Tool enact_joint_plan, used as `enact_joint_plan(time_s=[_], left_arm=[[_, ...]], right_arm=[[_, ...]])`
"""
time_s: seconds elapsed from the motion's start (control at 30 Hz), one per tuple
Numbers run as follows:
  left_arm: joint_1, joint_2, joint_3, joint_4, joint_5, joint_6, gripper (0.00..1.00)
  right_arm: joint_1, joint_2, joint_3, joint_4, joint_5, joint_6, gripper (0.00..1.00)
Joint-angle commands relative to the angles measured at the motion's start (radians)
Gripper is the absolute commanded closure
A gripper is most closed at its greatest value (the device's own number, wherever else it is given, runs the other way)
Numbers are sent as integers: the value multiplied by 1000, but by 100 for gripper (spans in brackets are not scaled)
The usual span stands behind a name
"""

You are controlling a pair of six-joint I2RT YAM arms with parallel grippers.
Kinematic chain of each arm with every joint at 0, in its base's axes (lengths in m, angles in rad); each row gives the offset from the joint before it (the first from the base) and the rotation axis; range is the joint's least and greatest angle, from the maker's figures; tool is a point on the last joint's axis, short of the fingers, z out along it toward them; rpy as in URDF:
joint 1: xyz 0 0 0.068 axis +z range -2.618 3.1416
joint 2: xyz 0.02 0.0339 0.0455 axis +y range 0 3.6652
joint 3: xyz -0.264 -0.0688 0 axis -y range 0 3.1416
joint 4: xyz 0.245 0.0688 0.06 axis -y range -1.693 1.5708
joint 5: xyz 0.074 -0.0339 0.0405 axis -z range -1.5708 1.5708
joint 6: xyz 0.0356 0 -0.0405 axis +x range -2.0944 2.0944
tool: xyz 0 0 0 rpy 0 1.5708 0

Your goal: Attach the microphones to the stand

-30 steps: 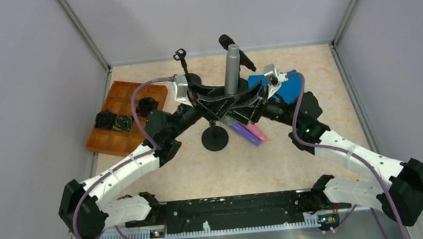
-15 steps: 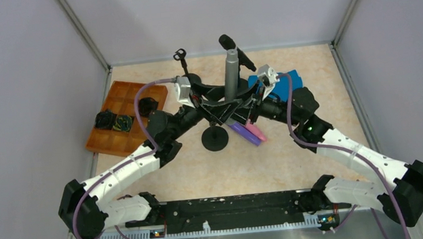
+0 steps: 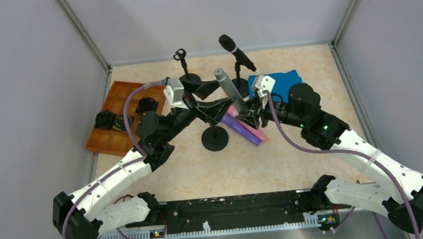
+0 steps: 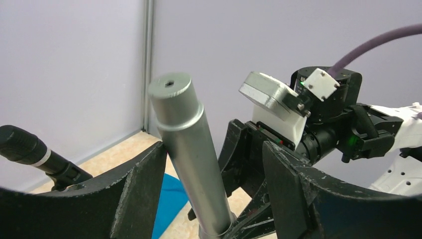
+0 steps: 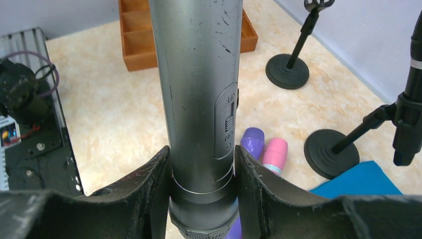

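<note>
On the grey microphone (image 5: pixel 199 99), small raised letters are set sideways along the slide switch (image 5: pixel 227 124). "OFF" is marked at its upper end, only partly legible, and "ON" at its lower end.

The left arm (image 3: pixel 116 177) and right arm (image 3: pixel 368 158) share one build: white shell links nearest the black base rail (image 3: pixel 229 210), with bulky black joint housings between them. A purple cable (image 4: pixel 380 41) runs along each. Farthest from the rail, a pale grey camera block (image 4: pixel 271 94) with dark screws sits above black, scuffed, wedge-shaped fingers (image 5: pixel 144 194). A green light (image 3: pixel 324 127) glows on the right arm's black joint.
</note>
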Motion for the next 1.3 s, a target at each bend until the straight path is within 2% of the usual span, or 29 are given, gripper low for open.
enact_joint_plan(time_s=[0.0, 0.23, 0.33, 0.6, 0.7, 0.73, 0.77, 0.83, 0.97, 1.0, 1.1, 1.27], left_arm=[[-3, -7, 49, -9, -21, 39, 23], [-2, 22, 63, -18, -12, 24, 23], [-3, 34, 70, -13, -4, 16, 28], [-3, 54, 81, -7, 18, 7, 59], [-3, 53, 80, -3, 21, 9, 77], [-3, 52, 79, -2, 20, 10, 83], [-2, 51, 79, -3, 17, 11, 89], [-2, 47, 78, -6, 7, 15, 100], [-3, 44, 80, -23, 4, 38, 100], [-3, 43, 77, -22, 2, 43, 100], [-3, 24, 43, 22, -37, 46, 100], [-3, -27, -56, 187, -139, 49, 100]], right_arm=[[6, -27, 76, -108, -10, -116, 100], [5, -50, 78, -125, -50, -140, 100], [5, -51, 78, -124, -79, -140, 100], [5, -54, 68, -113, -92, -139, 100], [5, -56, 64, -106, -79, -140, 100], [6, -58, 61, -103, -74, -139, 98], [6, -60, 57, -97, -69, -137, 90], [5, -67, 50, -84, -54, -130, 69], [6, -97, 27, -42, -22, -98, 44], [6, -108, 22, -29, -9, -88, 34], [6, -140, 11, 6, 19, -50, 27], [5, -198, -7, 95, 129, 88, 26]])
